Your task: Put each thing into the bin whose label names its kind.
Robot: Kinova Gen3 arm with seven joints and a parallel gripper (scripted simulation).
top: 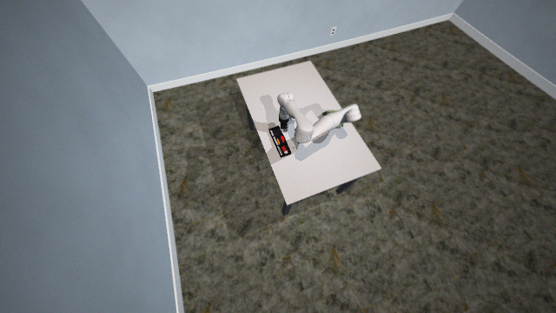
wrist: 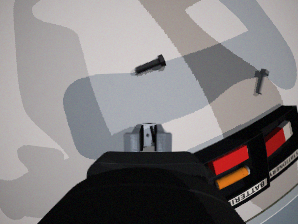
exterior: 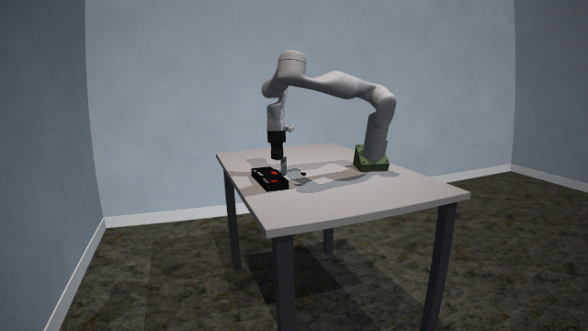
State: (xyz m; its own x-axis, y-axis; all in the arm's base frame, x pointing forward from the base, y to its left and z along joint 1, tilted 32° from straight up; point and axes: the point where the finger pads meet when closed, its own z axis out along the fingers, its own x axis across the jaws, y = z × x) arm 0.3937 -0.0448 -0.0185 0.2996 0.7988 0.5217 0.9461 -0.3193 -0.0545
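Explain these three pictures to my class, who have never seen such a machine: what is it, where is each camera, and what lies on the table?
A white jointed robot arm stands on a table. One picture looks down from above, one from the side, one from the arm's wrist. Its end effector, two narrowly set fingers, hangs beside a black labelled bin holding red pieces and an orange piece. Two small dark bolts lie on the table. I cannot tell whether anything is held.

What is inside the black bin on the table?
The black bin shows two red pieces and an orange one in its compartments. Its near end is hidden by the end effector, and the bin runs off the picture's edge.
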